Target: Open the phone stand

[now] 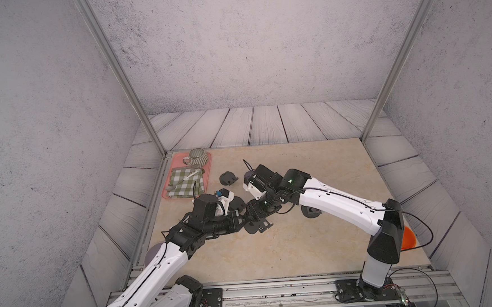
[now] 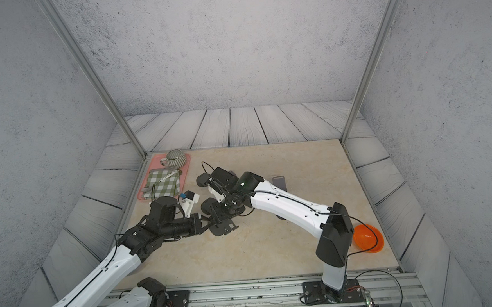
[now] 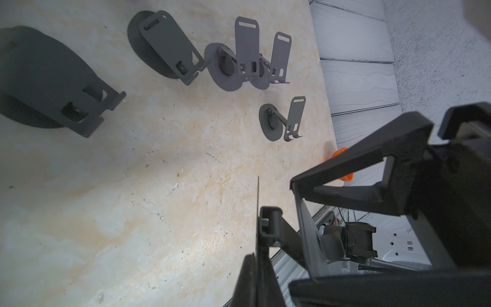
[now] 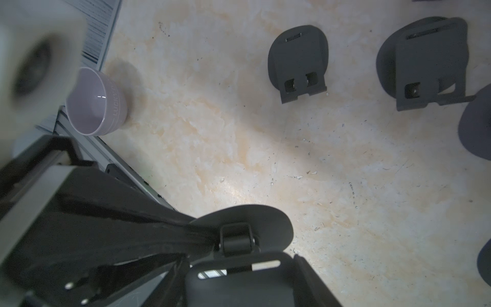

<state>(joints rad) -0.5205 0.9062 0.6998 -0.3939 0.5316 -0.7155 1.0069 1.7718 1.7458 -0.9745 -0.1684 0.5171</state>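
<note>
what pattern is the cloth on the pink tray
Green-and-white check; the cloth shows best in a top view.

Two arms reach low and inward, the left tool (image 1: 242, 216) clamped tight, the right tool (image 1: 254, 218) half-closed, tips almost touching.

1. We see a beige table (image 1: 274, 252) with a pink tray (image 1: 176, 160) on it.
2. Just beside the tray lies a folded stand (image 1: 228, 178).
3. An orange bowl (image 2: 367, 237) sits well apart from the tray.
4. A lilac bowl (image 4: 95, 103) sits along the table's left edge.
</note>
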